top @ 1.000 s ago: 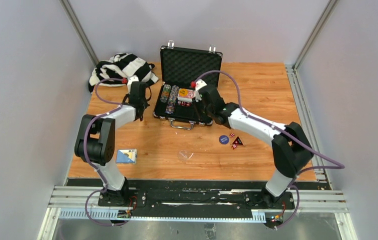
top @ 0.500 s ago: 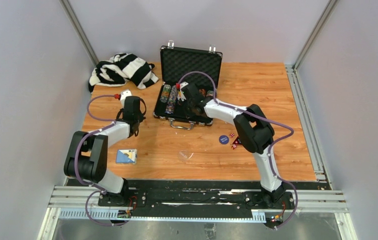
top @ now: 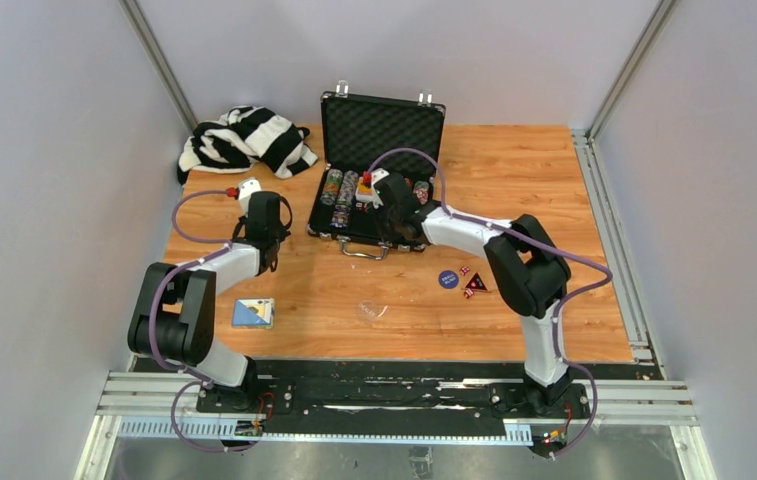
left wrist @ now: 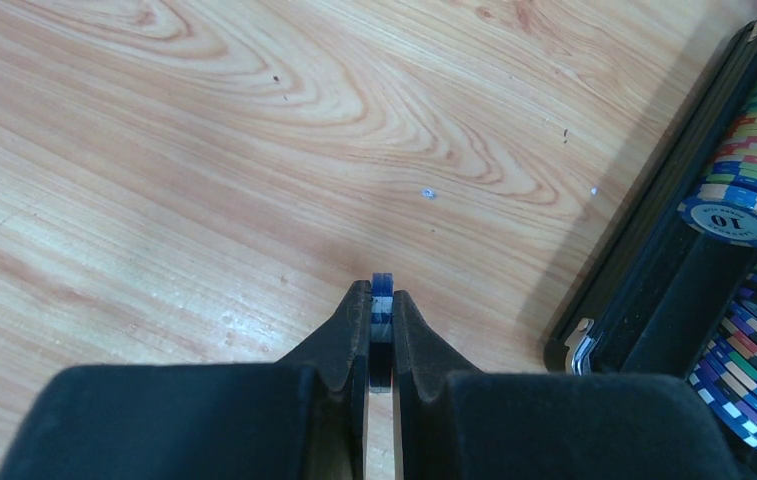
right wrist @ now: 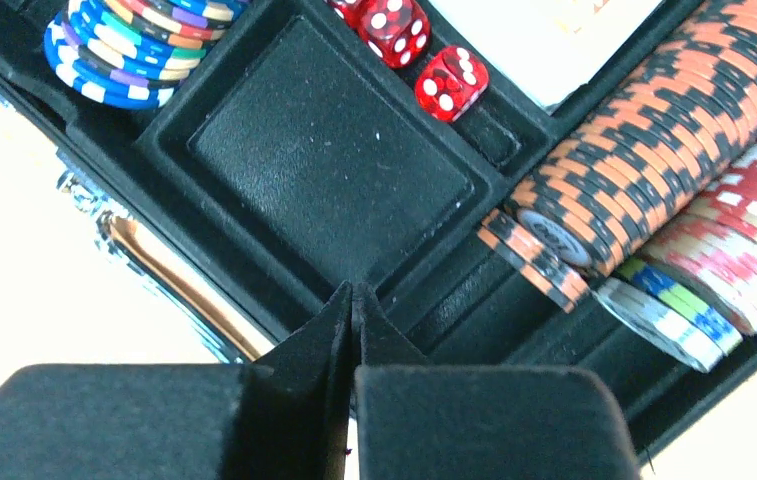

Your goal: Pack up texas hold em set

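Observation:
The black briefcase (top: 382, 128) stands open at the table's back, its base holding rows of multicoloured poker chips (top: 339, 187). My left gripper (left wrist: 382, 300) is shut on a blue-and-white poker chip (left wrist: 382, 287) held edge-on above bare wood, left of the case's edge (left wrist: 644, 300). In the top view the left gripper (top: 270, 258) is off the case's left side. My right gripper (right wrist: 352, 295) is shut with nothing in it, over the front rim of an empty foam recess (right wrist: 334, 165). Red dice (right wrist: 451, 83) and orange-black chips (right wrist: 644, 150) lie beyond it.
A striped cloth (top: 244, 140) lies at the back left. A blue card box (top: 253, 313) sits near the left arm's base. A blue round button (top: 448, 279), small red pieces (top: 474, 286) and a clear disc (top: 371, 310) lie on the wood in front of the case.
The right gripper has shut and come down lower over the case. The left arm drew back from the case toward me, then held still.

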You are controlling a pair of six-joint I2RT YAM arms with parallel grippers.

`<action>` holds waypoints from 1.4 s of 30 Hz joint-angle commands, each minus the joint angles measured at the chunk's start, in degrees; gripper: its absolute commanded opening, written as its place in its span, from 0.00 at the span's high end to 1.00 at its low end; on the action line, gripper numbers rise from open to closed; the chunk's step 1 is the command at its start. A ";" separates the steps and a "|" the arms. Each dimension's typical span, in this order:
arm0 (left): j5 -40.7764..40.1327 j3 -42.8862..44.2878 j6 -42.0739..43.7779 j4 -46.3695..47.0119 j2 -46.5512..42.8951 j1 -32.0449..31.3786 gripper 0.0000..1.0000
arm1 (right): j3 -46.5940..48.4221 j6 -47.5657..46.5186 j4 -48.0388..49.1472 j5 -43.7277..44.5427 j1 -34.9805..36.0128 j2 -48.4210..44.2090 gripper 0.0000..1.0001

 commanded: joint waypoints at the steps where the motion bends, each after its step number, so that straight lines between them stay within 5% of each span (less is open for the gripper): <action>1: -1.88 0.17 -0.91 2.26 -1.07 0.25 1.00 | -5.10 -0.16 -6.08 -0.74 0.61 -2.19 0.99; 12: -2.04 -1.12 -1.19 2.67 -1.99 0.25 1.00 | -4.81 -3.56 -10.29 -0.53 0.56 -1.33 0.99; 20: -1.43 -0.37 -0.90 2.75 -1.02 0.25 1.00 | 9.62 -5.33 -23.92 -1.84 0.61 7.58 0.99; 42: -1.40 -0.08 -1.02 3.22 -1.36 0.25 1.00 | 5.59 -7.75 -36.81 -2.85 0.45 7.57 0.99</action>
